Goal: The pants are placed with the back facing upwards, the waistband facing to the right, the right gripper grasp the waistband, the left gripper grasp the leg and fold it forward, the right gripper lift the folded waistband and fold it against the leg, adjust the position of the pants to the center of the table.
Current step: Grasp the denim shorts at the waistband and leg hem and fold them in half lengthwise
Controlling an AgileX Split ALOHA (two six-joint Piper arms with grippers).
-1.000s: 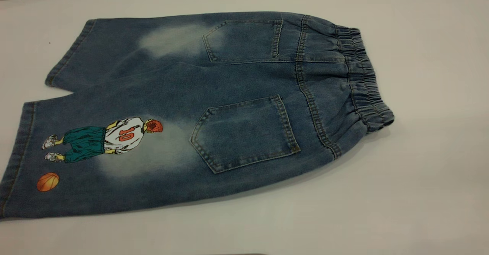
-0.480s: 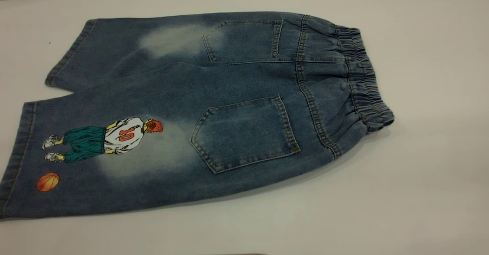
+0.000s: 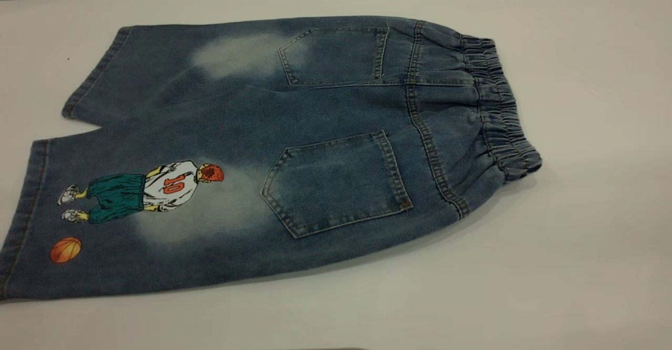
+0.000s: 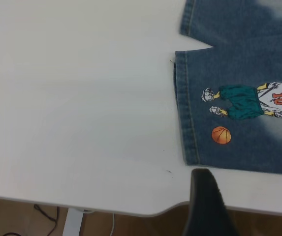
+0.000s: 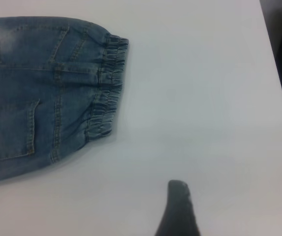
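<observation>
Exterior view: pants [image 3: 273,156] flat on the table [image 3: 588,245], back up, unfolded. Long axis running left to right, waistband [image 3: 499,108] at the right end, leg hems at the left, printed player [image 3: 142,190] and orange ball [image 3: 66,249] on the near leg. No arm in sight here. Against the shots a second and half a second back: nothing shifted, same lie, same creases.

Left wrist view: left gripper [image 4: 205,204] off the cloth, only one dark finger showing by the table's edge, so open or closed — cannot tell. Near leg hem [image 4: 187,108] close ahead of it, ball print just beyond.

Right wrist view: right gripper [image 5: 178,209] over bare table, again one finger visible, state not readable. Waistband well apart, ahead and off to one side. Probably the reach-in comes first: right arm nearer the waistband, left nearer the leg.
</observation>
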